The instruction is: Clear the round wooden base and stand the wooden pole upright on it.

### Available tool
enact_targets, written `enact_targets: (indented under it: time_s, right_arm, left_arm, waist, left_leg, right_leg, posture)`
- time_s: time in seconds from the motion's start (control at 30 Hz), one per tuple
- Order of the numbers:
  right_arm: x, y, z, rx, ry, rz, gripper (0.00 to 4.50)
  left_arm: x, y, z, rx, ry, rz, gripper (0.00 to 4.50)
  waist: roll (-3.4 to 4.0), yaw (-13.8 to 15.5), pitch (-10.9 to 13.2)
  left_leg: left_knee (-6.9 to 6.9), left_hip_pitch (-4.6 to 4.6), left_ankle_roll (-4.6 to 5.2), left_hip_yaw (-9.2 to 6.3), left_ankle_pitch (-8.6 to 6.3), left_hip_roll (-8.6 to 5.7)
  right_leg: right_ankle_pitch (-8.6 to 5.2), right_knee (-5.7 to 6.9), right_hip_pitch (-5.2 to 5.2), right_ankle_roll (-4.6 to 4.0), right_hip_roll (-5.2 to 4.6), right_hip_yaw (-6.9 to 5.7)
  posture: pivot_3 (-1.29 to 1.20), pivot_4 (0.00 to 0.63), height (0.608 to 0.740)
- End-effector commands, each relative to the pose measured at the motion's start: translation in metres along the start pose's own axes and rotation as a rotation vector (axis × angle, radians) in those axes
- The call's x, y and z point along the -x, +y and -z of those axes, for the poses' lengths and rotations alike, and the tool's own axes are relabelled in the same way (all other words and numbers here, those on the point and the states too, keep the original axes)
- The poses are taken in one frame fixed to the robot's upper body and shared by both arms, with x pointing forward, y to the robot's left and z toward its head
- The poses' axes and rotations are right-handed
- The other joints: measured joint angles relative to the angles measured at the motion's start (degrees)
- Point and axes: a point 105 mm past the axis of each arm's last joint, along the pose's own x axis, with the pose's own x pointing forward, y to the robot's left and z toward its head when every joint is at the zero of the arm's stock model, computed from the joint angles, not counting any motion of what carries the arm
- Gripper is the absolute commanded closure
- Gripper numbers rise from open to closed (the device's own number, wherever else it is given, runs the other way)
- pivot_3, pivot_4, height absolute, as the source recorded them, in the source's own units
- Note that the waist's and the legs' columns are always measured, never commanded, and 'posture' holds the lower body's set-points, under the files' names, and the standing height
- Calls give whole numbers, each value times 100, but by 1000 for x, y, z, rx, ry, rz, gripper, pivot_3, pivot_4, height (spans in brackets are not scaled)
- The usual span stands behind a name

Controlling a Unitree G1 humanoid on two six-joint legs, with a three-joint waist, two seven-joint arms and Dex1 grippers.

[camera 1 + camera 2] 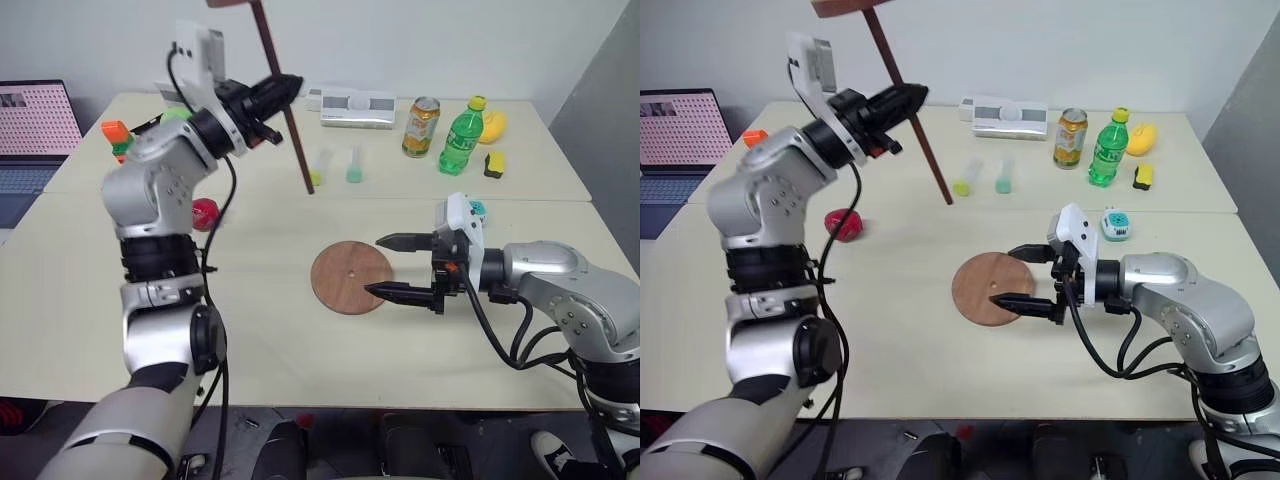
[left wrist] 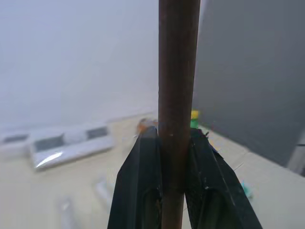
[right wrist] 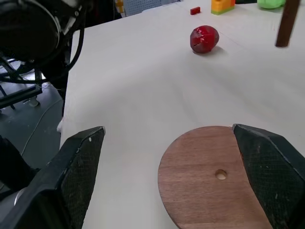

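While the left arm is raised over the back of the table, status is as follows:

Left gripper (image 1: 290,87): black fingers clamped on the thin dark-brown wooden pole (image 1: 285,110), gripping it partway along the shaft; the left wrist view shows the rod (image 2: 177,114) pinched tight between both fingers (image 2: 138,181).

Pole: held in the air, tilted rather than vertical. Disc end (image 1: 845,6) is up, at the top edge of the head views; bare lower end hangs clear above the table near the two short clear tubes with green caps (image 1: 338,168). Not touching the base.

Round reddish-brown wooden base (image 1: 350,277): lies flat on the cream table (image 1: 260,350), small centre hole visible (image 3: 220,175), nothing on top of it.

Right gripper (image 1: 397,267): jaws spread wide, holding nothing, pointing sideways toward the robot's left. It sits just over the base's right edge, one finger on either side of the rim in the right wrist view. Contact with the disc: none.

Red crumpled ball-like item (image 3: 204,39): on the table left of the base, well apart from it.

Far side of table: silver rectangular box (image 1: 357,108), orange drink can (image 1: 421,126), green plastic bottle (image 1: 461,137), yellow items beside it.

Left edge: open laptop (image 1: 30,135).
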Motion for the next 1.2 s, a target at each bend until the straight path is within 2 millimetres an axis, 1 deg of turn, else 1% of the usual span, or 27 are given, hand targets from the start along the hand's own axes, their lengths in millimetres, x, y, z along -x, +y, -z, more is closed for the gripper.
enact_targets:
  time_s: [0.03,0.1,0.13,0.27,0.37,0.53,0.67,0.83,0.9,1.0,1.1,1.2]
  right_arm:
    - [6,7,-7,70,-12,-15,0]
    - [9,8,-5,71,1,-9,0]
    - [10,8,-4,72,4,-7,0]
    - [14,9,3,59,38,-9,0]
    - [17,7,11,60,79,9,0]
    - [19,-1,18,78,115,62,0]
    - [21,-8,25,99,149,112,0]
    - [24,-6,31,111,183,111,0]
    - [24,-6,31,112,184,111,0]
    - [25,-7,31,112,183,114,0]
    - [25,-7,31,112,183,114,0]
    - [25,-7,30,110,182,114,0]
  left_arm:
    - [-2,-60,3,-131,-86,276,4237]
    - [1,-81,22,-124,-52,372,4237]
    - [3,-86,27,-125,-41,398,4237]
    - [7,-103,45,-92,-27,482,4237]
    - [10,-109,58,-92,-6,515,4237]
    - [13,-110,71,-93,19,527,4237]
    - [11,-101,79,-103,41,493,4237]
    - [12,-97,89,-125,73,482,4237]
    - [12,-94,88,-122,71,475,4237]
    - [9,-88,92,-128,79,443,4237]
    - [10,-87,100,-125,95,437,4237]
    - [10,-86,102,-126,103,433,4237]
  waist:
    - [0,1,0]
    - [1,4,-1]
    - [0,6,0]
    - [0,2,0]
    - [0,8,0]
    - [-1,9,0]
    - [0,10,0]
    - [-1,13,0]
    - [-1,12,0]
    - [-1,13,0]
    - [-1,12,0]
    - [-1,13,0]
  left_leg:
    - [-2,5,0,5,0,1]
    - [-1,3,0,3,0,3]
    - [-2,5,0,5,0,3]
    - [0,8,3,6,-1,3]
    - [0,11,4,5,-2,4]
    - [0,11,4,3,-2,4]
    - [0,11,4,3,-2,4]
    - [0,10,4,3,-2,3]
    - [0,10,4,3,-2,3]
    - [0,11,4,2,-2,4]
    - [0,11,4,2,-2,3]
    - [0,11,4,1,-2,3]
  right_leg:
    - [0,0,3,0,1,4]
    - [0,-2,3,0,3,1]
    - [0,-2,7,0,3,4]
    - [0,2,8,-1,6,6]
    - [0,0,12,-1,9,5]
    - [0,-2,14,-1,9,3]
    - [0,-3,15,-1,10,3]
    - [0,-4,15,-1,10,2]
    - [0,-4,14,-1,10,2]
    - [0,-3,15,-1,10,2]
    - [0,-4,15,-1,10,2]
    - [0,-4,16,-1,10,1]
  posture:
    - [0,150,740]
    - [0,150,740]
    - [0,150,740]
    - [0,150,740]
    - [0,150,740]
    - [0,150,740]
    - [0,150,740]
    - [0,150,740]
    - [0,150,740]
    - [0,150,740]
    - [0,150,740]
    - [0,150,740]
